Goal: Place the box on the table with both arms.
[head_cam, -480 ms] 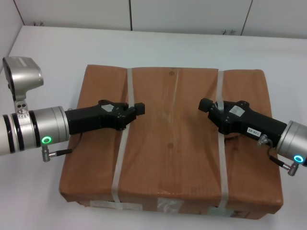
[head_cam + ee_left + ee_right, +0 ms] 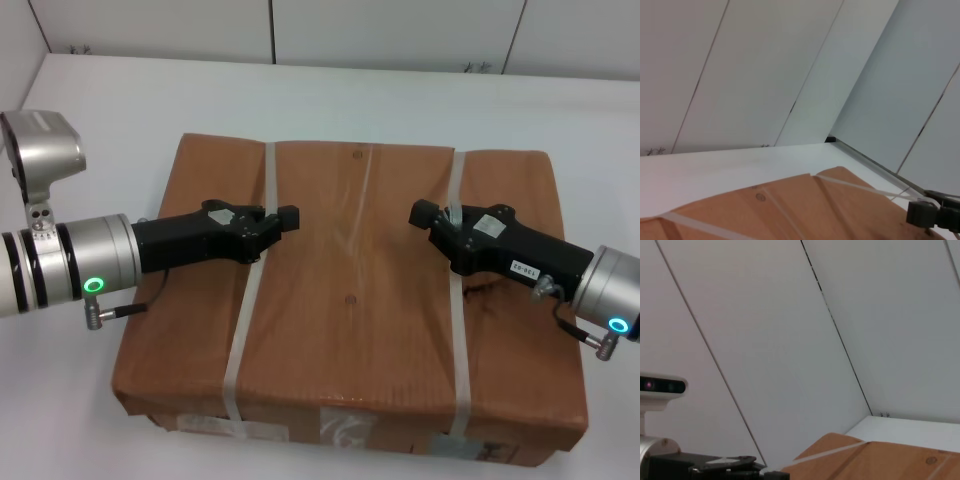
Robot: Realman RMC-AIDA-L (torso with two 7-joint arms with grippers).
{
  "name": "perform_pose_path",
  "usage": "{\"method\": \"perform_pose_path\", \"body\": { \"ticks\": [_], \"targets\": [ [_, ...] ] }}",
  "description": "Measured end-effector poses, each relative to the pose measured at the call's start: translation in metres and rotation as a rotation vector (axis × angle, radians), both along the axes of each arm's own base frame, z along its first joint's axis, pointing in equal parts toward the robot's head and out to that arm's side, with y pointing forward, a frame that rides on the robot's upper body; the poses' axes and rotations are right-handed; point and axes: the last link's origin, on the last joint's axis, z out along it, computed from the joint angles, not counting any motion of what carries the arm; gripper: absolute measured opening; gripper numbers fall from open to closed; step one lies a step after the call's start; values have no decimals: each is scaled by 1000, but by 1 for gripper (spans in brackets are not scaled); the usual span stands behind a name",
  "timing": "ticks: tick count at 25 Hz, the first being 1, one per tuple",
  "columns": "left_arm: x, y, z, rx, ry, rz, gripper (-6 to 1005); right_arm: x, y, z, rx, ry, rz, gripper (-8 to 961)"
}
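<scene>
The brown cardboard box [image 2: 350, 300] fills the middle of the white table [image 2: 350, 95] in the head view. Two white straps cross it, the left strap [image 2: 243, 325] and the right strap [image 2: 458, 340]. White labels [image 2: 340, 428] show on its near side. My left gripper [image 2: 280, 222] lies over the box top at the left strap, shut on it, and the strap bends there. My right gripper [image 2: 428, 214] lies at the right strap, shut on it. The box also shows in the left wrist view [image 2: 790, 210] and the right wrist view [image 2: 880, 460].
White wall panels [image 2: 400, 30] stand behind the table's far edge. The left wrist view shows the other arm's black fingertip [image 2: 922, 214] over the box. The right wrist view shows the left arm's black gripper body [image 2: 715, 463].
The box's near edge has shifted lower and leftward in the head view and the box looks larger. Both grippers have moved slightly toward the far side with the straps.
</scene>
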Motion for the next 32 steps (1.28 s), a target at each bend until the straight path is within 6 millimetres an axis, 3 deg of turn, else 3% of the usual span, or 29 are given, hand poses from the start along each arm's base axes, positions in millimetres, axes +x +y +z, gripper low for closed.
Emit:
{"method": "perform_pose_path", "body": {
  "ticks": [16, 25, 32],
  "targets": [
    [-3, 4, 1, 20, 25, 6, 38, -5, 7, -3, -2, -25, 8, 25],
    [-10, 18, -15, 67, 156, 64, 50, -14, 34, -38, -10, -250, -60, 26],
    [-15, 24, -26, 82, 249, 95, 60, -16, 40, -51, -27, -339, -91, 26]
  ]
}}
